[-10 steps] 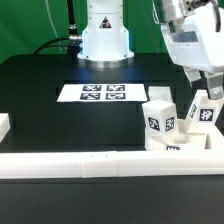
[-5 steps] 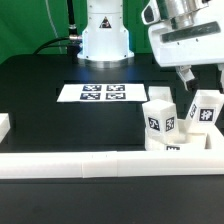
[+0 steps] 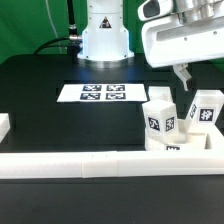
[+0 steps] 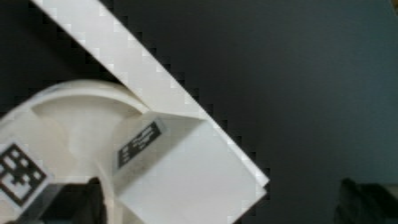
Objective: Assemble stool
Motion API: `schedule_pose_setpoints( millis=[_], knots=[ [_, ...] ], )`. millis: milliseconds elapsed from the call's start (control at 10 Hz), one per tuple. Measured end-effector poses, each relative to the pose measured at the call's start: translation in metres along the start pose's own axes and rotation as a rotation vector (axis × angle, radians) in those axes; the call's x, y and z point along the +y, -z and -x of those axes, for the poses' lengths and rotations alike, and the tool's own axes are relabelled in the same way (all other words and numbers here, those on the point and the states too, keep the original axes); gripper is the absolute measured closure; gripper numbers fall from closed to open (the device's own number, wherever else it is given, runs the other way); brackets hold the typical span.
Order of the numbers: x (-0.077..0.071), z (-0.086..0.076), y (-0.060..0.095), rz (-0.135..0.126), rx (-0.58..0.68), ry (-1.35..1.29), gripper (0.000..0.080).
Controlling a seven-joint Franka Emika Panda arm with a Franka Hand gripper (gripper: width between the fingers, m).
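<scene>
Hand (image 3: 186, 72) hangs above the stool parts, apparently empty; its fingers are open. Legs (image 3: 160, 119) stand on the seat (image 3: 190, 150), exterior view's right, against the rail (image 3: 70, 164). Center over one leg before you descend.

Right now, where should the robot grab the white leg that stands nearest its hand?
Probably by the leg near its top, coming straight down from above. It stands upright with flat opposite sides, which suit the jaws, and its top is clear. A second leg stands close on the exterior view's left, so a sideways approach looks cramped. The gripper hangs above already.
</scene>
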State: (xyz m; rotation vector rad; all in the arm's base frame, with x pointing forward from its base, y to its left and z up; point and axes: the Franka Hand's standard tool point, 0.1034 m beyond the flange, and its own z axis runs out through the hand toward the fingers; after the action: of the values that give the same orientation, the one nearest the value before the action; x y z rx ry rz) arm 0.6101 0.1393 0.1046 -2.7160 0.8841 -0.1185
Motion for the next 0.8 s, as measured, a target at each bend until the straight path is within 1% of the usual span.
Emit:
schedule_pose_setpoints(
  millis=[500,600,800],
  knots=[
    [0.0008,-0.0013,0.0003,0.003,0.003,0.304,0.0150],
    [-0.0027,-0.0011,0.0006,0.016,0.020,0.418,0.0150],
    [-0.0077,0.0022,0.0000,0.032,0.029,0.599,0.0150]
  ],
)
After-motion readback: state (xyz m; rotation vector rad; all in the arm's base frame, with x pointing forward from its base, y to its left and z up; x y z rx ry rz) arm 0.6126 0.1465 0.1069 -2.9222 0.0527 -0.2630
